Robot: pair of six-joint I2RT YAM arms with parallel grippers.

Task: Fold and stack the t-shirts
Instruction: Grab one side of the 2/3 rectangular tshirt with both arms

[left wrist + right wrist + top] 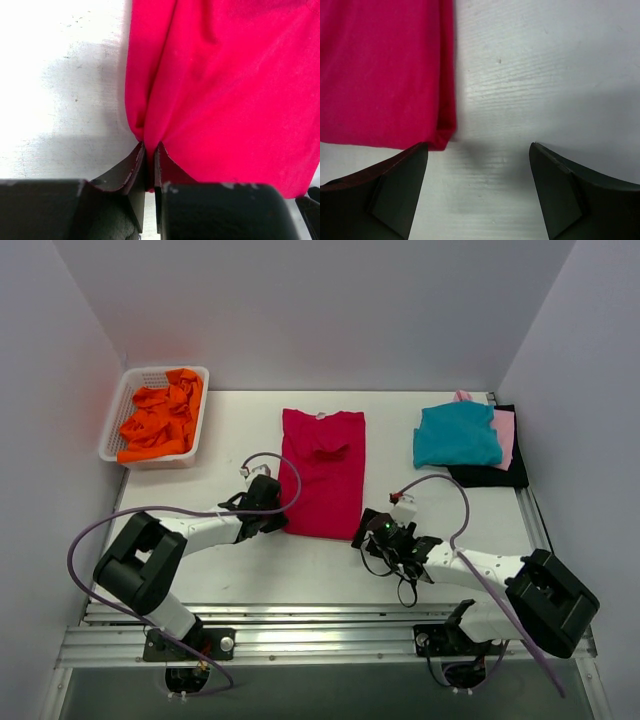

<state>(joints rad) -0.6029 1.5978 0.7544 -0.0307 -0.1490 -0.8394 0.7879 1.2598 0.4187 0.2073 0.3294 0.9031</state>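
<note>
Crimson t-shirt (322,472): soft matte knit, folded to a long rectangle, flat at mid-table.
Table (240,440): white, hard, finely scratched.
Left gripper (149,150): dark fingers nearly closed, pinching a gathered fold at the lower left hem.
Right gripper (477,150): dark wedge fingers spread wide, holding nothing, just beside the lower right corner.
Stack: teal t-shirt (457,434) over pale pink t-shirt (505,435) and black t-shirt (495,478), far right.
Basket (165,371): white plastic lattice, far left, holding crumpled orange t-shirt (160,420).

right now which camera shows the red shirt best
The top view: it takes in the whole red shirt. The left wrist view shows only a near corner pinched in the left gripper; the right wrist view only the other near corner beside the open right gripper.
</note>
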